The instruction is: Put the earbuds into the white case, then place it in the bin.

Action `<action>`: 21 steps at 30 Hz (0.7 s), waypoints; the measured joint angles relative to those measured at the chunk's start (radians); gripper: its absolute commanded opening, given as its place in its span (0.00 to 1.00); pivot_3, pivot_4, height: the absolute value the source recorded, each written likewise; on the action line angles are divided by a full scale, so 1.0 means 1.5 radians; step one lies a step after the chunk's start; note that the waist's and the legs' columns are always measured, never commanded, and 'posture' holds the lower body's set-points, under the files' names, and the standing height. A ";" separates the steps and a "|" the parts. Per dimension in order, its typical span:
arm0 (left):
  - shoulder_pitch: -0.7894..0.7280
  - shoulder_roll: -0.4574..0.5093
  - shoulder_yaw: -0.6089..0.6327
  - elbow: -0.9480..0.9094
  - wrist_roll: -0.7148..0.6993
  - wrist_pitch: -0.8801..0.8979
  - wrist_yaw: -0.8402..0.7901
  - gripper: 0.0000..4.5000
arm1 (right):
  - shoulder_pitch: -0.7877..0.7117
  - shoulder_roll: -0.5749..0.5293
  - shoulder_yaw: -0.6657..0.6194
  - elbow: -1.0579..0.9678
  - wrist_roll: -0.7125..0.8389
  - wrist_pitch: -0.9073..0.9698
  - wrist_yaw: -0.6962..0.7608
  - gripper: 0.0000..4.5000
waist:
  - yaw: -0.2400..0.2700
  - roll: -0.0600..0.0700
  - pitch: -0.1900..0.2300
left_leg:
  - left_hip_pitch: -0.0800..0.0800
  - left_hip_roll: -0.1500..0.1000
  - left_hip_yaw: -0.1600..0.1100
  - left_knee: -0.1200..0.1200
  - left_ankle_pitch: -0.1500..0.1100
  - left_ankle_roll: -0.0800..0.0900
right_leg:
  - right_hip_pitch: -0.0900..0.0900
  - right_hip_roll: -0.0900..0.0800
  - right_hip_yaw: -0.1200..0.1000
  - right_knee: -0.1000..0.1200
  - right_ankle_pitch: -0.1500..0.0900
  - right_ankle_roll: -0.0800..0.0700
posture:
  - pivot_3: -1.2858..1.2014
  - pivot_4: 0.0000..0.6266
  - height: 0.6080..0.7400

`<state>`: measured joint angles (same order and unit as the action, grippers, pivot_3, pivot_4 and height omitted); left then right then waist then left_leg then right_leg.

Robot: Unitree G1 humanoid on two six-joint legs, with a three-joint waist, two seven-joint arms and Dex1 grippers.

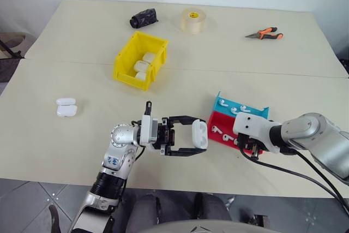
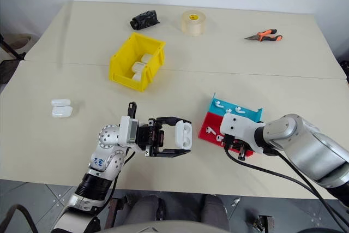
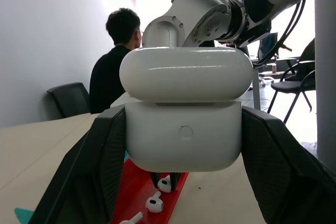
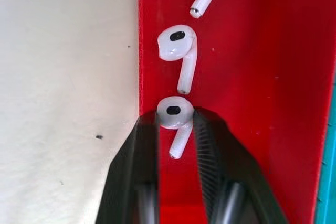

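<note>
White earbud (image 4: 176,114) sits pinched between right tool (image 4: 176,129) fingers on red tray (image 4: 262,77) | white case (image 1: 199,133) clamped in left tool (image 1: 192,135), lid ajar, above bench (image 1: 65,42) beside tray | yellow bin (image 1: 126,58) well apart, holding other cases

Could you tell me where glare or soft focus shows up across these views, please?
Left wrist view: bright windows backlight the scene, and the white case carries a glossy highlight. Right wrist view: the end effector fingers look soft up close, the pinched earbud sharp. Left eye view: even lighting, faint shadows beside the bin.
</note>
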<state>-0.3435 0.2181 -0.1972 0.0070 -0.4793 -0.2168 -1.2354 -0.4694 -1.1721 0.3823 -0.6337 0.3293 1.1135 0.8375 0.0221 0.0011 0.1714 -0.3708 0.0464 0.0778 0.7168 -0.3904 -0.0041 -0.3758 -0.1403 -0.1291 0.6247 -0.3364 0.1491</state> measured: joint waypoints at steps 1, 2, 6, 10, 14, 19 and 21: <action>0.000 0.000 0.000 0.000 0.000 0.000 0.000 0.62 | 0.000 0.003 -0.001 0.000 0.000 0.000 -0.001 0.12 | 0.000 0.000 0.000 | 0.000 0.000 0.000 0.000 0.000 0.000 | 0.000 0.000 0.000 0.000 0.000 0.000 | 0.52 0.24 1.00; 0.000 0.000 0.000 0.000 0.000 0.000 0.000 0.62 | 0.000 0.004 -0.001 0.000 0.000 0.001 -0.002 0.12 | 0.000 0.000 0.000 | 0.000 0.000 0.000 0.000 0.000 0.000 | 0.000 0.000 0.000 0.000 0.000 0.000 | 0.52 0.24 1.00; 0.000 0.002 0.001 0.000 -0.001 0.001 0.000 0.62 | 0.025 0.006 -0.038 0.000 0.008 0.005 -0.004 0.12 | 0.001 0.000 0.000 | 0.000 0.000 0.000 0.000 0.000 0.000 | 0.000 0.000 0.000 0.000 0.000 0.000 | 0.52 0.24 1.00; 0.000 0.010 0.005 -0.001 -0.006 0.007 -0.003 0.62 | 0.122 0.021 -0.197 0.008 0.058 -0.066 0.040 0.12 | 0.003 0.000 0.000 | 0.000 0.000 0.000 0.000 0.000 0.000 | 0.000 0.000 0.000 0.000 0.000 0.000 | 0.52 0.24 1.00; 0.001 0.016 0.016 0.000 -0.012 0.009 -0.009 0.62 | 0.235 0.126 -0.365 0.032 0.116 -0.239 0.107 0.12 | 0.003 -0.001 0.000 | 0.000 0.000 0.000 0.000 0.000 0.000 | 0.001 0.000 -0.001 0.000 0.000 0.000 | 0.52 0.24 1.00; -0.004 0.013 0.017 0.008 -0.020 0.025 -0.017 0.62 | 0.301 0.336 -0.494 0.060 0.265 -0.372 0.135 0.12 | 0.002 -0.001 0.000 | 0.001 0.000 0.000 0.000 0.000 0.000 | 0.001 0.000 -0.001 0.000 0.000 0.000 | 0.52 0.24 1.00; -0.012 0.012 0.016 0.010 -0.022 0.034 -0.019 0.62 | 0.303 0.374 -0.494 0.057 0.310 -0.375 0.108 0.12 | 0.001 0.000 0.000 | 0.001 0.000 0.001 0.000 0.000 0.000 | 0.001 0.000 0.000 0.001 0.000 0.000 | 0.52 0.24 1.00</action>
<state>-0.3615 0.2355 -0.1727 0.0223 -0.5119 -0.1652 -1.2646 -0.0146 -0.6115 -0.3587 -0.5486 0.7939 0.5504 0.9999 0.0238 0.0006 0.1718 -0.3695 0.0465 0.0786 0.7168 -0.3904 -0.0041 -0.3749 -0.1398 -0.1293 0.6255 -0.3363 0.1493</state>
